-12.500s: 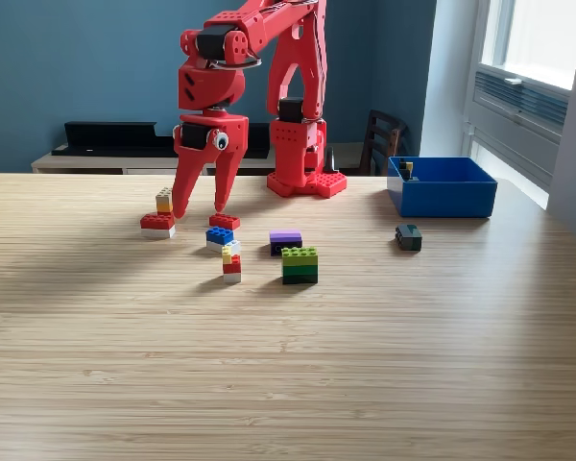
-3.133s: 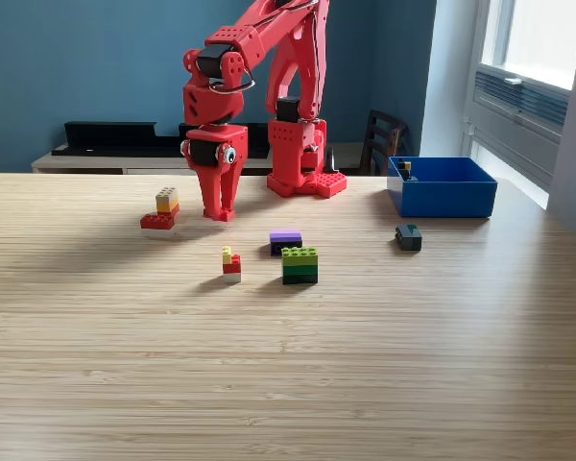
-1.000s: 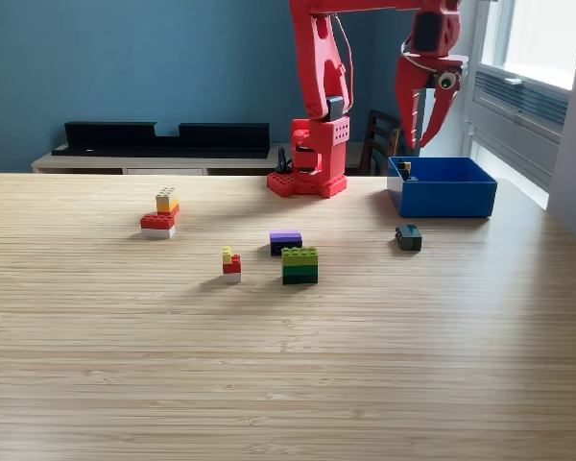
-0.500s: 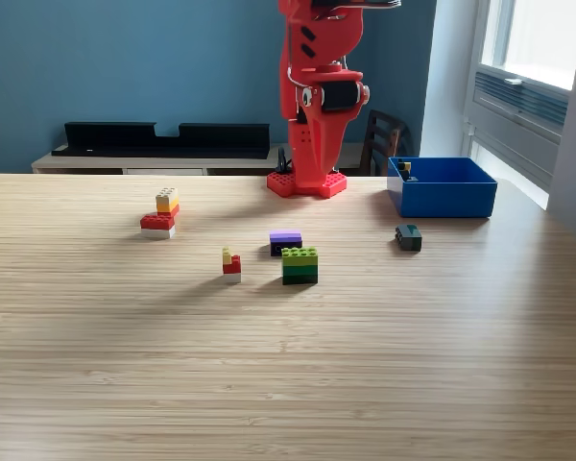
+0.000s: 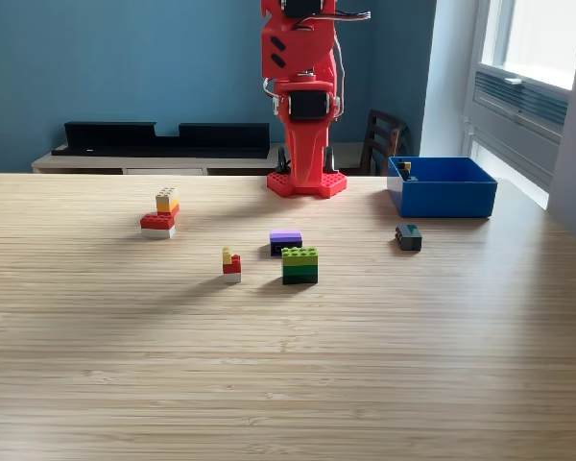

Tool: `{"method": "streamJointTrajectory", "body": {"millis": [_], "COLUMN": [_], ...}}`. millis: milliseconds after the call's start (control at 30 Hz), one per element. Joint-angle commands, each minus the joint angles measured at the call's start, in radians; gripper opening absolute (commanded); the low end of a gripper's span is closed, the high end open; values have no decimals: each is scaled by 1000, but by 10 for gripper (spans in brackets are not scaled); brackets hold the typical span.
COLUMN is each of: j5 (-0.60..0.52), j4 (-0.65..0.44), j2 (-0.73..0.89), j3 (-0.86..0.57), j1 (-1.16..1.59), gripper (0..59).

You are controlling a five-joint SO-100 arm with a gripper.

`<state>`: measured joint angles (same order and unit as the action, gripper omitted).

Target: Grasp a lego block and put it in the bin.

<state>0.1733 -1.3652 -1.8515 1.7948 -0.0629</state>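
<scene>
The bright blue bin point(image 5: 443, 195) stands at the back of the table on the exterior view's right, and a small yellow-and-dark block point(image 5: 406, 170) shows at its far left corner. Lego blocks lie on the table: a green one point(image 5: 300, 265), a purple one point(image 5: 286, 239), a small red-and-yellow one point(image 5: 231, 264), a red, yellow and white stack point(image 5: 160, 215), and a dark one point(image 5: 409, 236) just in front of the bin. My red gripper point(image 5: 307, 179) hangs straight down in front of the arm's base. Its jaws look closed together with nothing between them.
The arm's red base point(image 5: 307, 182) is bolted at the table's back edge. Behind the table stand a low white shelf with black trays point(image 5: 163, 137), a dark chair point(image 5: 384, 141) and a window on the exterior view's right.
The arm has swung from above the bin toward the exterior view's left, back over its base. The jaws, open one second ago, now look closed. The blocks on the table have not moved.
</scene>
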Motion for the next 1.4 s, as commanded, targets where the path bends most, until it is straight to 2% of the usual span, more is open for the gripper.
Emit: {"method": "streamJointTrajectory", "body": {"millis": [33,500,933,1067,1233,1300,1400], "j5": [-15,-61,29,104,270,336,446], "j4": [28,35,118,178,195,206,235], "j2": [-23,-23,-14,-12,-9,-8,-6], "j3": [-12,29,51,49,15,-2,-3], "j1": [-29,-209,-532,-640,-713,-741,-779], "gripper": [1,1,1,1,4,43,153]}}
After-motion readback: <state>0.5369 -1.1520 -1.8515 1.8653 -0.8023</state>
